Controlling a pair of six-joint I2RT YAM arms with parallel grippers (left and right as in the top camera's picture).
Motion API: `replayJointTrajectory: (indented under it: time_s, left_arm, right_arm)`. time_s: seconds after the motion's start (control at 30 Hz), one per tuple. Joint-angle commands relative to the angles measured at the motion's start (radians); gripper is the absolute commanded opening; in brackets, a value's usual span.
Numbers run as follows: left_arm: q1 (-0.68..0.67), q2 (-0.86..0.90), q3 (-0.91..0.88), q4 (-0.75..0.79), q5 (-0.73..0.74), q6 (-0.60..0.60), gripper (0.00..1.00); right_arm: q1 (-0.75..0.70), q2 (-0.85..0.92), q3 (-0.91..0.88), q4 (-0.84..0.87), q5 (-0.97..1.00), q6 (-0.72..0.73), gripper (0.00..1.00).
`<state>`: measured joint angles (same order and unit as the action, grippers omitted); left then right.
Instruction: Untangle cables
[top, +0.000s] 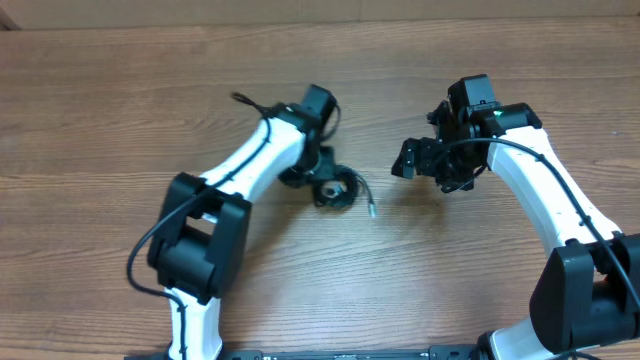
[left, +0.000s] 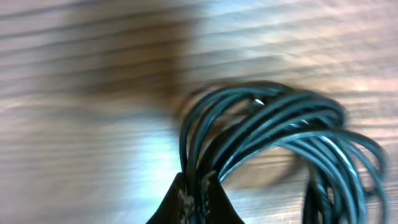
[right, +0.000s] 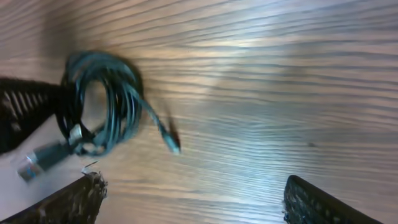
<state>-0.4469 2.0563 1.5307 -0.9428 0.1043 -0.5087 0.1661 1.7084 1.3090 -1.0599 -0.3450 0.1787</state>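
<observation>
The cables (top: 337, 189) lie as a small coiled bundle of thin black cords at the middle of the wooden table, with one loose plug end (top: 370, 210) trailing to the right. My left gripper (top: 318, 180) is at the bundle's left side. In the left wrist view its fingertips (left: 184, 193) are shut on several strands of the cables (left: 280, 124). My right gripper (top: 408, 160) hovers to the right of the bundle, apart from it. In the right wrist view it (right: 193, 199) stands wide open over bare wood, with the cables (right: 102, 99) and a plug end (right: 174, 146) ahead of it.
The wooden table (top: 120, 120) stretches out on all sides of the bundle. A flat metal plug (right: 40, 158) sticks out of the coil beside the left gripper's dark finger (right: 25, 106). Both white arms come in from the near edge.
</observation>
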Motion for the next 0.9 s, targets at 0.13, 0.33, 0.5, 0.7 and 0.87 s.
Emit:
replayJointTrajectory:
  time_s: [0.13,0.33,0.5,0.7,0.87]
  left_arm:
    - [0.091,-0.173,0.058,-0.139,-0.025,-0.286,0.04]
    - [0.14,-0.217,0.058,-0.184,0.041,-0.262,0.04]
    - [0.139,-0.218,0.058,-0.193,0.045,-0.245,0.04]
    - [0.14,-0.215,0.055,-0.079,0.261,-0.216,0.04]
    - [0.14,-0.214,0.055,0.037,0.374,-0.175,0.04]
  right_arm:
    - [0.116,-0.005,0.027,0.034,-0.177,-0.158,0.96]
    - [0.268,-0.005,0.027,0.203,-0.174,-0.161,0.88]
    - [0.336,-0.005,0.027,0.267,-0.106,-0.042,0.94]
    - [0.334,-0.005,0.027,0.196,0.131,0.171,1.0]
    - [0.259,-0.008,0.027,0.093,0.277,0.238,1.0]
